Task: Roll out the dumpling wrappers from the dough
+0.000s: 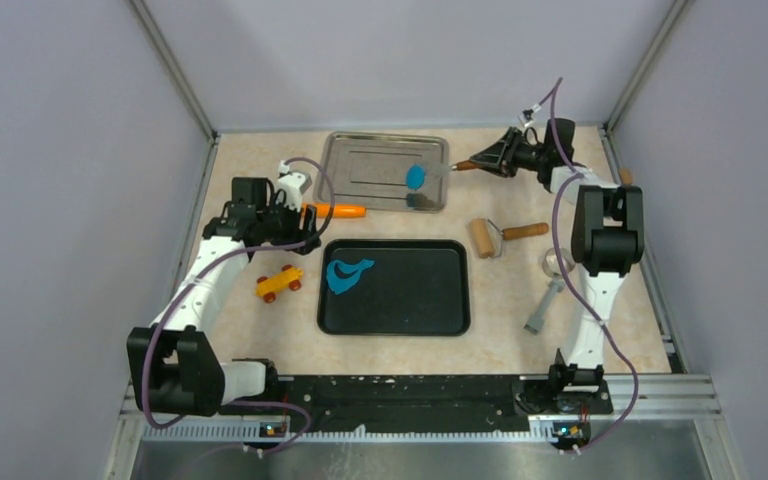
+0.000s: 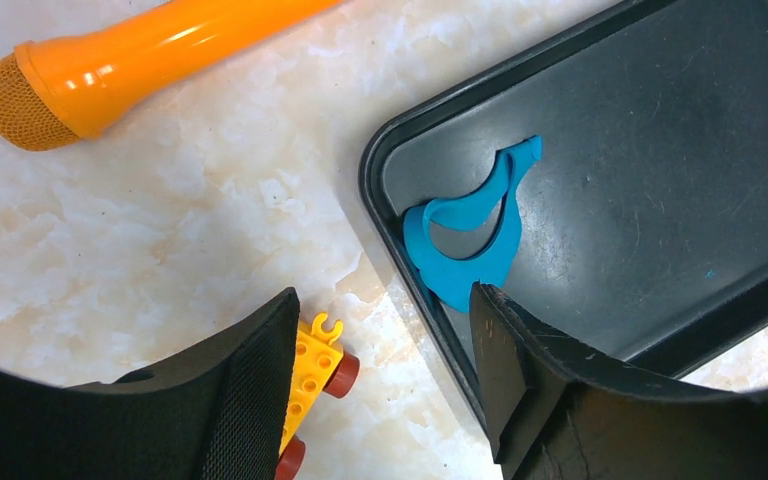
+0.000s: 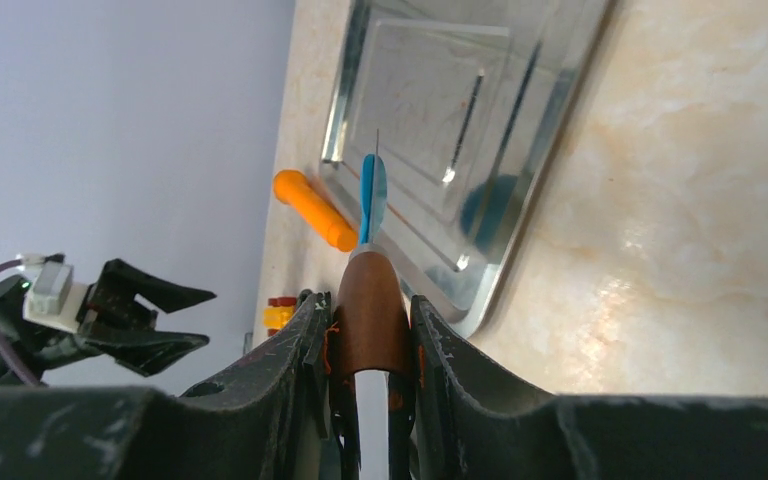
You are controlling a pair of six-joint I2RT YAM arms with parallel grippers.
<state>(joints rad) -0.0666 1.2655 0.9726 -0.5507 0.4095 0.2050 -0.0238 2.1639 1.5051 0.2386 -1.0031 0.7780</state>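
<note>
The dumpling wrapper (image 1: pixel 416 177), a small round blue disc, sits on the blade of a spatula (image 1: pixel 436 171) held above the right part of the steel tray (image 1: pixel 360 160). My right gripper (image 1: pixel 487 160) is shut on the spatula's brown handle (image 3: pixel 370 310). In the right wrist view the wrapper (image 3: pixel 371 195) is edge-on over the steel tray (image 3: pixel 430 90). The leftover blue dough (image 1: pixel 348 274), a curved sheet with a cut-out, lies at the left end of the black tray (image 1: pixel 430 300). My left gripper (image 1: pixel 295 238) is open and empty above that tray's left rim; the dough (image 2: pixel 470 235) lies just beyond its fingertips (image 2: pixel 385 300).
An orange cylinder (image 1: pixel 338 210) lies in front of the steel tray's left part. A yellow toy car (image 1: pixel 278 283) sits left of the black tray. A wooden rolling pin (image 1: pixel 495 236) and a metal round-headed tool with a grey handle (image 1: pixel 550 290) lie right of the black tray.
</note>
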